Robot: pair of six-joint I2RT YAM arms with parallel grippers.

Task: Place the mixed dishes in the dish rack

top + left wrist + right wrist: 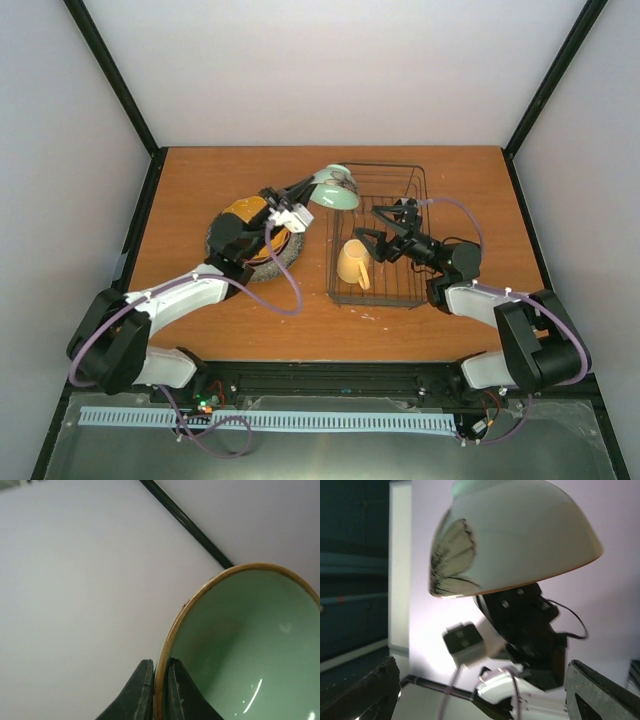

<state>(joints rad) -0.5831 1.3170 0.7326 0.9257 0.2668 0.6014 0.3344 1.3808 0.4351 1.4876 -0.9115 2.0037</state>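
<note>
My left gripper point(159, 680) is shut on the rim of the pale green bowl point(250, 645), one finger inside and one outside. In the top view it holds the bowl point(335, 188) tilted in the air by the back left corner of the black wire dish rack point(378, 301). The yellow mug point(352, 263) lies in the rack's front left part. My right gripper point(378, 225) is open and empty above the rack's middle, facing the bowl point(515, 535). The grey speckled plate point(282, 256) lies left of the rack with the orange plate point(243, 210) on it, partly hidden by my left arm. I cannot make out the dark-rimmed plate.
The brown table point(220, 180) is enclosed by white walls with black corner posts point(115, 80). The left arm reaches over the plate stack. The right arm's cable loops by the rack's right side point(470, 225).
</note>
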